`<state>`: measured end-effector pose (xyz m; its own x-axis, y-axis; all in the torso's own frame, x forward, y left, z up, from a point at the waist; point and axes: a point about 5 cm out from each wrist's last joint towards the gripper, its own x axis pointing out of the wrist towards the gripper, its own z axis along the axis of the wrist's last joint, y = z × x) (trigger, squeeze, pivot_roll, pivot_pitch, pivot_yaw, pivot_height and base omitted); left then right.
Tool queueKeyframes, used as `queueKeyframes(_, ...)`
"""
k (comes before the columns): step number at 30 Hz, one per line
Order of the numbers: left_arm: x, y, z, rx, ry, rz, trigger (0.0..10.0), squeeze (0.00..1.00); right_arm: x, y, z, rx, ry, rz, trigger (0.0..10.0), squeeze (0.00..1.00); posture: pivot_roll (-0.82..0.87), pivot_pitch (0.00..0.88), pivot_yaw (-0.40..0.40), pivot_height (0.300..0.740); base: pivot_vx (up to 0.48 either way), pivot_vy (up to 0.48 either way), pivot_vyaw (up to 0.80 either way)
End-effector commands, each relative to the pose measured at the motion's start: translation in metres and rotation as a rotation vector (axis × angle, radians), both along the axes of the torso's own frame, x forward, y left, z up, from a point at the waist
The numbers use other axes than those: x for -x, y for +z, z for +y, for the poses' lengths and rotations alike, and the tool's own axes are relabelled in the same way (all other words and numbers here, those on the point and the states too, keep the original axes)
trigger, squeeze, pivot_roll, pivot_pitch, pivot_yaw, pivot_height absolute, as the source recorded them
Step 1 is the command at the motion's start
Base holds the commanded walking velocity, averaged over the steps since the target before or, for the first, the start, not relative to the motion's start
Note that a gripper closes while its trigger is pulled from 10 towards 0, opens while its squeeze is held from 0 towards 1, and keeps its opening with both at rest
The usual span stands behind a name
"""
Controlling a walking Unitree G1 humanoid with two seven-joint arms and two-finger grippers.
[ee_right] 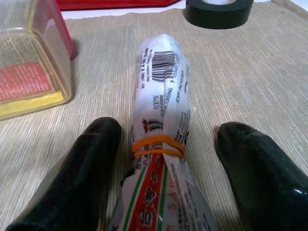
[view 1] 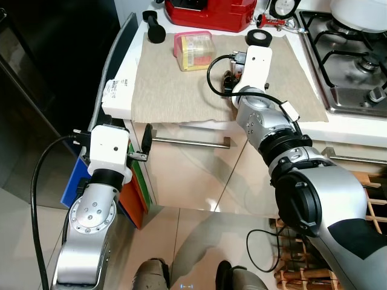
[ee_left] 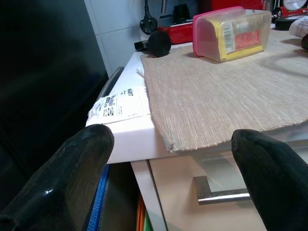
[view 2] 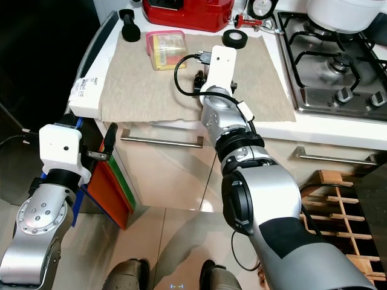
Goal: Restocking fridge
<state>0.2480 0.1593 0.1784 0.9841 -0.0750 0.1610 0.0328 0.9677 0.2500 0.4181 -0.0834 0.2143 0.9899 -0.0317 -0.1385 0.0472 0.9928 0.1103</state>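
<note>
The sausage packet (ee_right: pixel 159 139), bound with an orange rubber band (ee_right: pixel 158 146), lies on the beige mat (view 1: pixel 181 90) on our worktop (view 1: pixel 118 99), between the spread fingers of our right claw (ee_right: pixel 163 159), which do not touch it. Near it sit a pink-lidded food box (view 1: pixel 193 51) and a roll of black tape (view 1: pixel 259 37). Our left claw (ee_left: pixel 168 168) hangs open just below the worktop's corner, near the drawer handle (view 1: pixel 190 142).
</note>
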Motion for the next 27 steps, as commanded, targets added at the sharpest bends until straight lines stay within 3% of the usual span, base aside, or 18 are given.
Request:
queueKeyframes(1,0.002,0.003,0.000,0.003,-0.009,-0.002,10.0,0.00,0.005,-0.025,-0.001,-0.009,-0.009,0.106,0.4,0.06,0.36,0.217,0.000,0.740,0.000,0.000,0.00)
queueKeyframes(5,0.002,0.003,0.001,0.007,0.000,0.010,10.0,0.00,0.007,-0.033,0.000,-0.067,0.005,0.171,0.0,0.05,0.36,0.220,-0.002,0.740,0.000,0.000,0.00)
queueKeyframes(6,0.003,0.003,0.001,0.008,0.001,0.014,10.0,0.00,0.008,-0.034,0.001,-0.078,0.010,0.181,0.0,0.00,0.36,0.221,-0.003,0.740,0.000,0.000,0.00)
queueKeyframes(19,0.001,0.002,0.000,0.014,-0.005,0.023,10.0,0.00,0.006,-0.029,0.001,-0.085,0.008,0.174,0.0,0.00,0.35,0.218,0.000,0.740,0.000,0.000,0.00)
queueKeyframes(22,0.000,0.002,0.000,0.016,-0.005,0.023,10.0,0.00,0.006,-0.024,0.006,-0.087,0.040,0.145,0.0,0.00,0.35,0.219,0.000,0.740,0.000,0.000,0.00)
queueKeyframes(25,-0.001,0.002,0.000,0.017,-0.002,0.024,10.0,0.00,0.003,-0.001,0.018,-0.041,0.102,0.018,0.0,0.00,0.35,0.219,0.000,0.740,0.000,0.000,0.00)
queueKeyframes(27,-0.001,0.002,0.000,0.017,-0.002,0.024,10.0,0.00,0.002,0.004,0.019,-0.037,0.103,-0.006,0.0,0.00,0.35,0.219,0.000,0.740,0.000,0.000,0.00)
